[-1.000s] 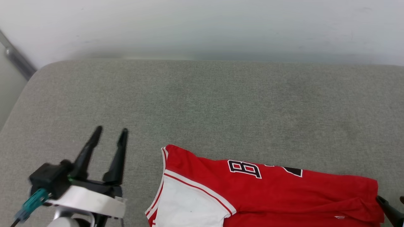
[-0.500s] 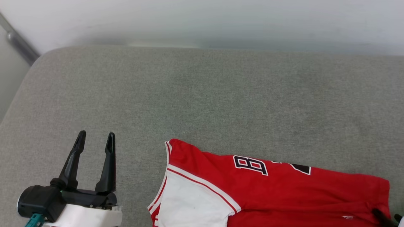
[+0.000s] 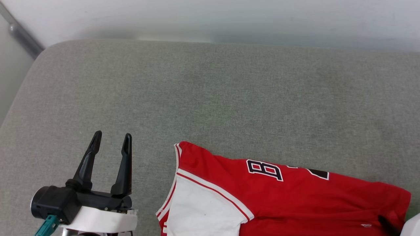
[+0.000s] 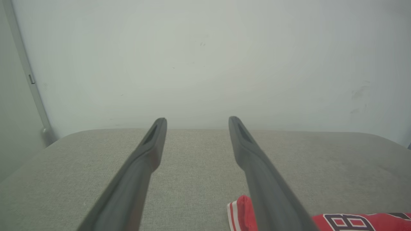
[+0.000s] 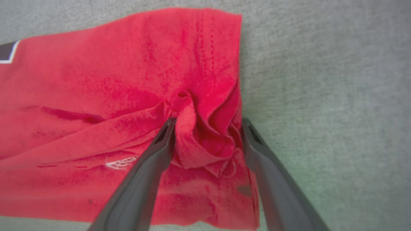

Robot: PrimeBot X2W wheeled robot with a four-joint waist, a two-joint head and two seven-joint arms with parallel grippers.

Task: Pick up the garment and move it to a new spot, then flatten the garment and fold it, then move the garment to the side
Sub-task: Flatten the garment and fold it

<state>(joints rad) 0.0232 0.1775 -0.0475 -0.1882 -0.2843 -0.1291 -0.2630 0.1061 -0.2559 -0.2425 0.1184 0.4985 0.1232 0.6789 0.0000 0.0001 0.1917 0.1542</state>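
The garment (image 3: 295,196), a red jersey with a white sleeve and black white-outlined characters, lies flat on the grey cushion at the lower right. Its corner (image 4: 239,211) peeks past a finger in the left wrist view. My left gripper (image 3: 112,135) hovers open and empty to the left of it, well apart from the fabric; its fingers (image 4: 154,144) point over the cushion toward the wall. My right gripper (image 5: 208,123) stands open at the garment's (image 5: 112,96) right edge, straddling a bunched fold of red cloth. One of its fingers (image 3: 385,223) shows dark on the hem.
The grey upholstered cushion (image 3: 210,98) stretches wide behind and left of the jersey. A pale wall (image 3: 210,16) runs along its far edge. A grey metal rail (image 3: 19,34) slants down the wall at the upper left, beyond the cushion's rounded corner.
The head camera has tilted, so the whole scene sits higher. My right gripper has moved from beside the garment's right edge onto it. The left gripper swung left, then partly back.
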